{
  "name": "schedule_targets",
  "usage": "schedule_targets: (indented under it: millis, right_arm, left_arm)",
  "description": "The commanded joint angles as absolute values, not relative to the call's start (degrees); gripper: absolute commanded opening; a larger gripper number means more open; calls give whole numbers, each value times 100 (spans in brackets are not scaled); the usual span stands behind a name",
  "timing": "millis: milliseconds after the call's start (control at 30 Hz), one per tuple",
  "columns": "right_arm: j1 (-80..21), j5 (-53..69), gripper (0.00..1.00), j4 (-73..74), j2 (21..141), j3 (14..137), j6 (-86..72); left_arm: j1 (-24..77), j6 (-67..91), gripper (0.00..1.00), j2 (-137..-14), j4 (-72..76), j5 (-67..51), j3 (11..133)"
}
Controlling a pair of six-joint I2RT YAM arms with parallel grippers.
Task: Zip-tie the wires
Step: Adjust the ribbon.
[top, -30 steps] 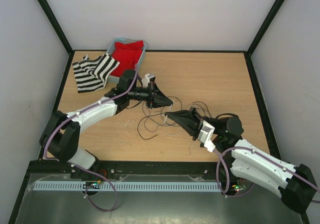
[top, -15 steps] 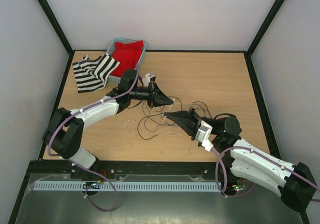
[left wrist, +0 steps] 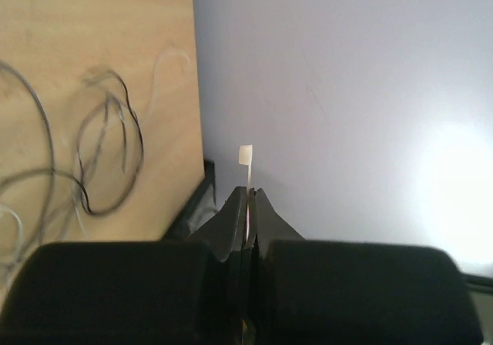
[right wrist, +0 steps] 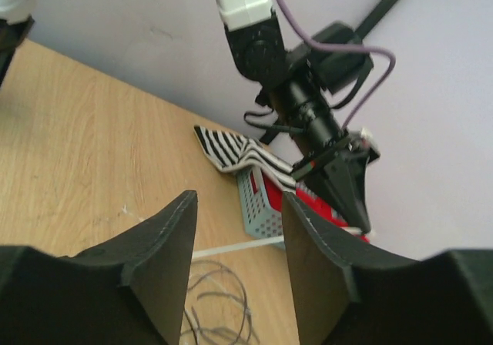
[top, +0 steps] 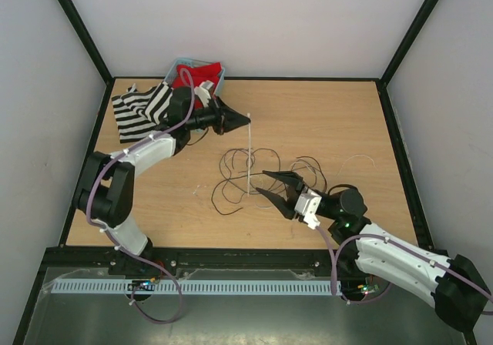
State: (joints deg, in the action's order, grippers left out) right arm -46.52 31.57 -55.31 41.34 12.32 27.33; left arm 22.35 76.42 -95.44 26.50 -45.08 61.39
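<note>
From where I stand, the left gripper (top: 243,119) sits just right of the blue basket (top: 172,71). Its fingers are pinched tight on one end of the zip tie (top: 249,156). In the left wrist view a small pale block at the tie's end (left wrist: 246,155) pokes out past the closed tips. The white strip runs straight away from the basket, and its free end hangs in the air above the wires (top: 235,168). The right gripper (top: 267,184) waits on the side of that tangle away from the basket, fingers parted with nothing between them. The tie looks light, springy and slick, so I'd take the free tail close to its tip, flat across the pads. The wires look limp and featherweight, likely to slip and spring apart, so I'd gather them where the loops cross
</note>
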Motion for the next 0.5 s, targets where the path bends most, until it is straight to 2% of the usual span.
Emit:
schedule_targets:
  millis: [0,167,300,467]
  right_arm:
    - [-4677,2439,60,-4860,3667,1202,2637]
    - [-4678,1764,63,-4536,3130,1347,2207]
    - [-4678,1775,63,-4174,2872,1490,1967]
    - [-4676,1704,63,-4076,2369,1204,1828]
  left_arm:
    - [2198,6678,0,-9834,3177,-4085,6689]
    - [2180,5962,0,-10510,3728,-3976,6963]
    - [2180,5336,0,-11212,5051,-3916,7213]
    - [2180,5258,0,-12197,5811,-4255,7886]
